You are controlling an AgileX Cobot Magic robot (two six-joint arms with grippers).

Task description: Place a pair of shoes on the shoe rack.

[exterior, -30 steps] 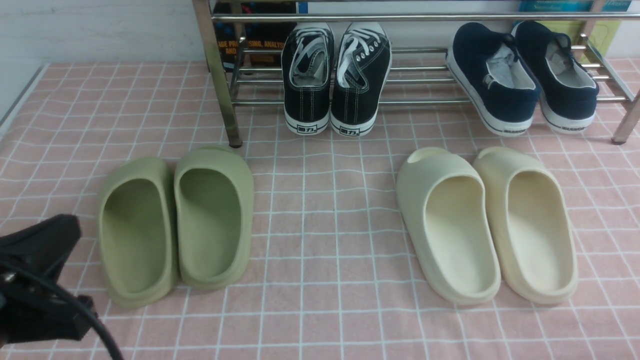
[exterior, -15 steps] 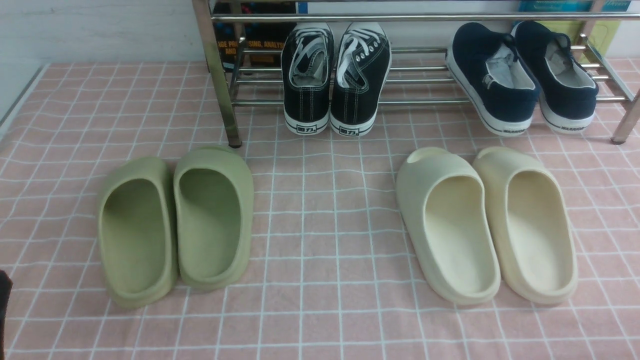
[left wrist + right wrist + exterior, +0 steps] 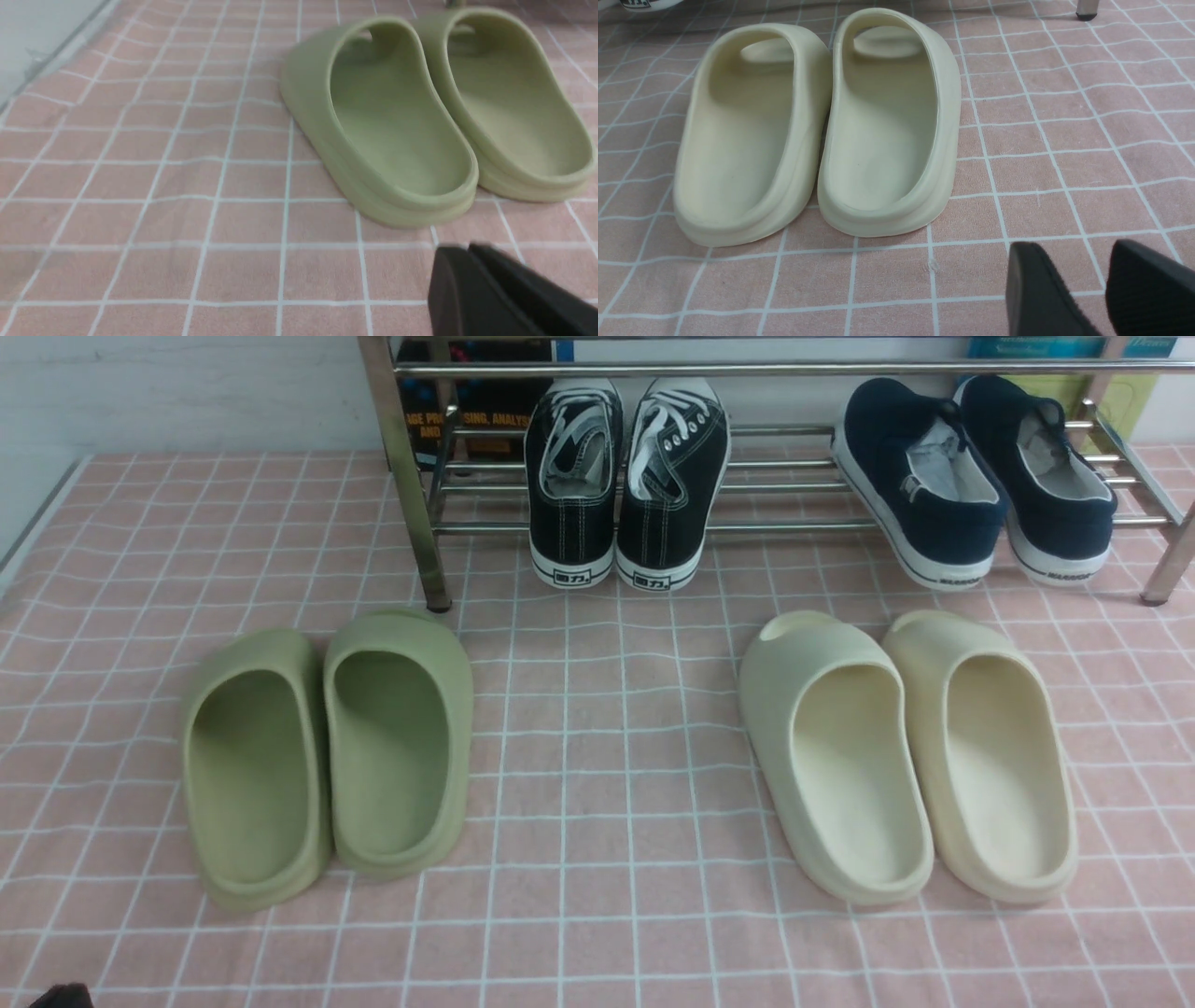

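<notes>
The pair of shoes (image 3: 624,476), black canvas sneakers with white laces and soles, rests side by side on the shoe rack (image 3: 794,527), heels towards me, left of its middle. The rack is chrome tubing with upright legs. My left gripper (image 3: 467,249) is shut with nothing in it, low over the cloth just short of the green slides (image 3: 411,116). My right gripper (image 3: 1073,249) stands open and empty, near the heels of the cream slides (image 3: 817,126). Only a dark tip of the left arm (image 3: 61,997) shows in the front view.
Navy slip-on shoes (image 3: 971,476) sit on the rack's right part. Green slides (image 3: 327,747) lie front left and cream slides (image 3: 910,751) front right on the pink checked cloth (image 3: 607,756). A rack leg (image 3: 411,476) stands behind the green slides.
The left arm has drawn back out of the front view's lower left corner; only a sliver remains. The shoes and slides have not moved.
</notes>
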